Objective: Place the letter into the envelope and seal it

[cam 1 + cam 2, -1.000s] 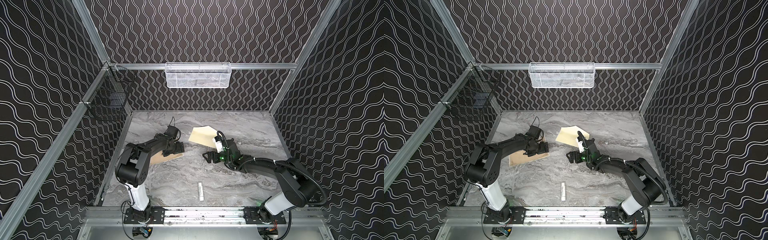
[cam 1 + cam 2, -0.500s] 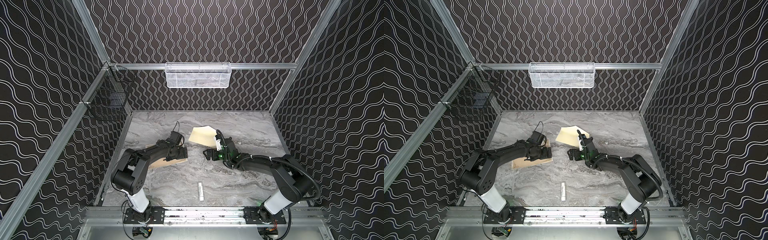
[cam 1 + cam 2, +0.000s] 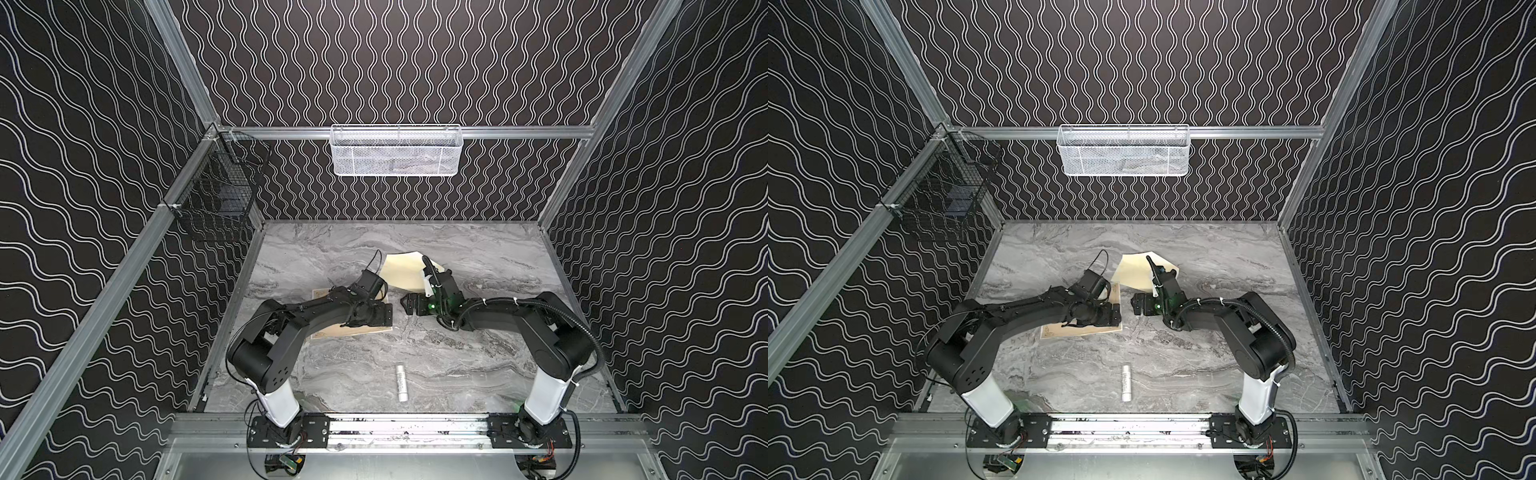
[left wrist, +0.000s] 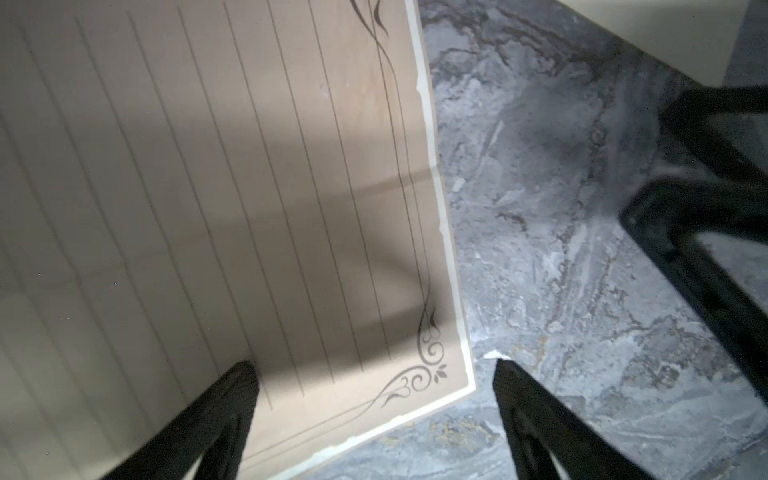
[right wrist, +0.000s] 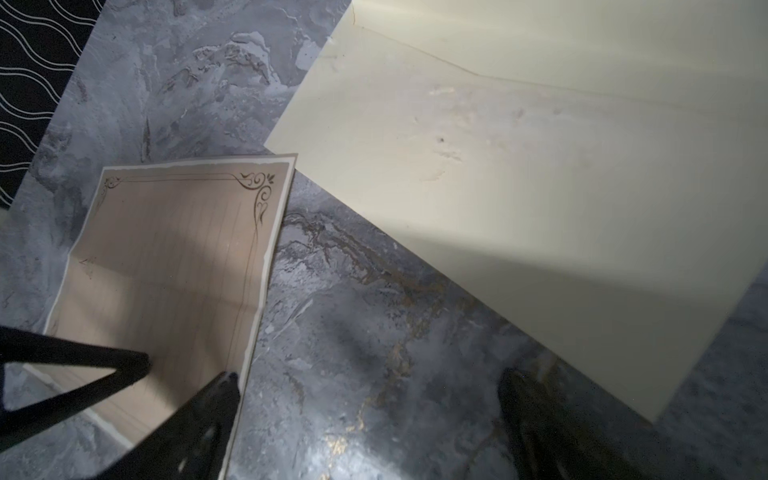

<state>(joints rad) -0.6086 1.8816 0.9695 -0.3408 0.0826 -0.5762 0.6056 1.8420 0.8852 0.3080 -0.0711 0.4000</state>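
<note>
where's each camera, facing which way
Both top views: high at the front, looking down on the table; left arm and right arm whole.
Left wrist: on its arm, down past the open left gripper onto the letter.
Right wrist: likewise, past the open right gripper onto table between letter and envelope.
Both wrist views share letter and envelope.

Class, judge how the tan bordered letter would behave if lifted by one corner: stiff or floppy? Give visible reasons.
The letter looks a thin single sheet, so it would probably droop. Its crease may act as a hinge. Lying on the smooth marble table, it would likely slide when pushed.
</note>
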